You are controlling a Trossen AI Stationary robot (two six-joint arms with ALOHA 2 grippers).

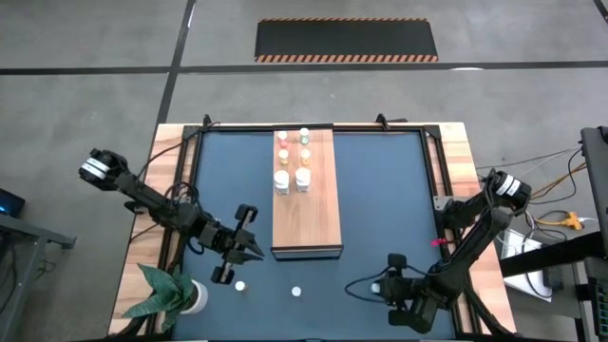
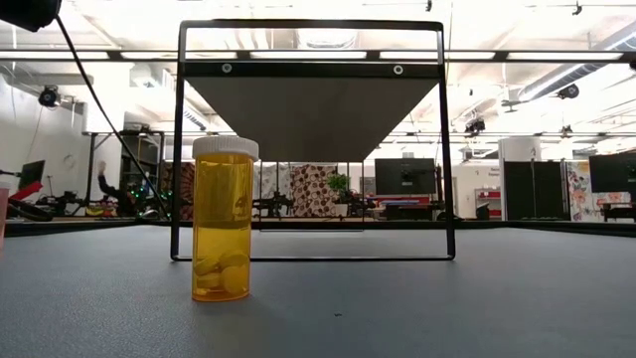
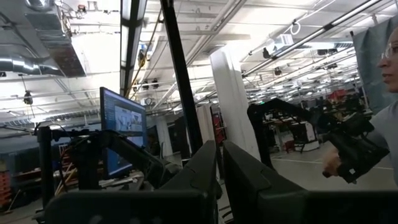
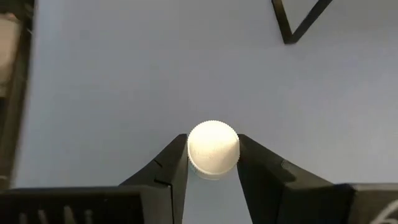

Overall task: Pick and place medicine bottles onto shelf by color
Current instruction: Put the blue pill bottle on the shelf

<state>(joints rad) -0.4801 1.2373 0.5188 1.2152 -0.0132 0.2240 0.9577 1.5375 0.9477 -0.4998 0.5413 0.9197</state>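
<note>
The wooden shelf [image 1: 306, 204] stands mid-table on black legs [image 2: 179, 149], with several medicine bottles [image 1: 293, 161] on its far end. My right gripper [image 4: 212, 154] is near the table's front right [image 1: 380, 286], shut on a white-capped medicine bottle [image 4: 212, 148]. Two more white-capped bottles [image 1: 240, 285] [image 1: 296, 292] stand on the dark mat near the front edge. In the low view an orange bottle with a white cap [image 2: 224, 219] stands upright on the mat. My left gripper [image 1: 251, 249] hovers left of the shelf's near end, shut and empty [image 3: 219, 152]. My right gripper pinches the bottle's round white cap [image 4: 212, 148] between its two fingers, one fingertip [image 4: 179, 157] on each side. The fingers slant down at it from the table's near right. The cap hides the bottle's body, so whether it stands on the mat does not show.
A potted green plant [image 1: 169, 293] stands at the front left corner. The wooden table rim [image 1: 458, 152] frames the dark mat. Open mat [image 1: 389, 199] lies between the shelf and the right rim. A person's hand [image 3: 329, 165] shows in the room beyond the table.
</note>
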